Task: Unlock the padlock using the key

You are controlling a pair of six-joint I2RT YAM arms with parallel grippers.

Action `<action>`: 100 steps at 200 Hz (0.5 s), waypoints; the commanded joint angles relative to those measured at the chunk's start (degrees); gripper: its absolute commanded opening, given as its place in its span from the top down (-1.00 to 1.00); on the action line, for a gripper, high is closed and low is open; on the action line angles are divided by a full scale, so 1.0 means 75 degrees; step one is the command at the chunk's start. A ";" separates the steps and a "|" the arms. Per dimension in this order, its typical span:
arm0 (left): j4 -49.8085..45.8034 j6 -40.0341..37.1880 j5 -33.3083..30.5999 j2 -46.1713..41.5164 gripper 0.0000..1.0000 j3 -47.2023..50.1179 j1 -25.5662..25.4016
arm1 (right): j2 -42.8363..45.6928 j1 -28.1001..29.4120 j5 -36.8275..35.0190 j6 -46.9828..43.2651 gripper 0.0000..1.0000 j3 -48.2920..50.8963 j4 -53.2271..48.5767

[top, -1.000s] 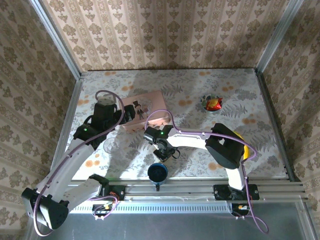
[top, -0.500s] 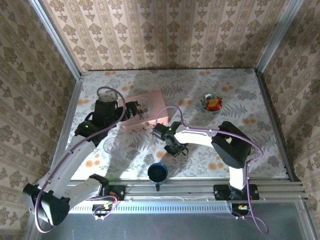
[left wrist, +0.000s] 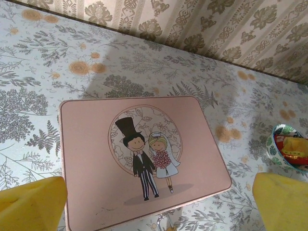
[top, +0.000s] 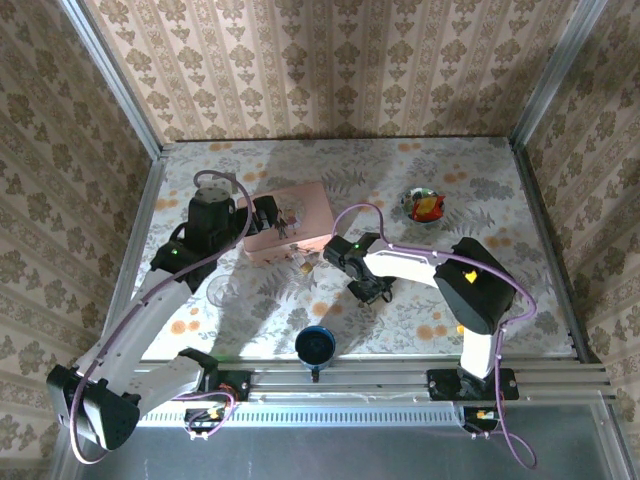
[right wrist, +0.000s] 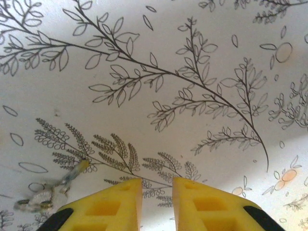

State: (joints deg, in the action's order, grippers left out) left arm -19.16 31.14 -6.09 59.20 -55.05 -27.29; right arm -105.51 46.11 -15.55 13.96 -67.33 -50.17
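The padlock (top: 301, 262) is a tiny brass lock lying on the table at the front edge of the pink box (top: 290, 222). In the left wrist view its silvery shackle (left wrist: 166, 222) peeks in at the bottom edge. My left gripper (left wrist: 159, 195) hovers over the box lid, wide open and empty. My right gripper (top: 377, 292) hangs low over the tablecloth to the right of the padlock. Its yellow fingers (right wrist: 115, 202) stand a little apart with nothing between them. A blurred silvery key on a ring (right wrist: 45, 195) lies just left of the right gripper (right wrist: 157, 185).
A bowl with red and orange contents (top: 424, 205) sits at the back right, also in the left wrist view (left wrist: 288, 149). A dark blue cup (top: 316, 345) stands near the front rail. A clear glass (top: 222, 290) stands under the left arm.
My right gripper has swung to the right across the table, away from the padlock. My left gripper has edged a little further over the pink box.
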 commanded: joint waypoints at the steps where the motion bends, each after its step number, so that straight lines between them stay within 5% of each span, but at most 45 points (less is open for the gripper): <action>1: 0.0222 -0.0211 0.0099 -0.0124 -1.00 0.0061 0.0007 | 0.0555 0.0009 -0.0245 0.0209 0.44 -0.0112 -0.0477; 66: 0.0255 -0.0445 0.0087 -0.0162 -1.00 0.0010 0.0006 | 0.1728 -0.0027 0.0174 0.1175 0.26 -0.0275 -0.0684; 100: 0.0309 -0.0518 0.0035 -0.0102 -1.00 0.0071 0.0007 | 0.1694 -0.0032 0.1312 0.2217 0.27 0.0012 -0.0172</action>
State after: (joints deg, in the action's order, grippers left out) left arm -18.59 29.06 -5.78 58.98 -55.02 -27.29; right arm -92.86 46.09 -12.62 23.14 -68.40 -52.86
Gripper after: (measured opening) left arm 0.999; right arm 0.366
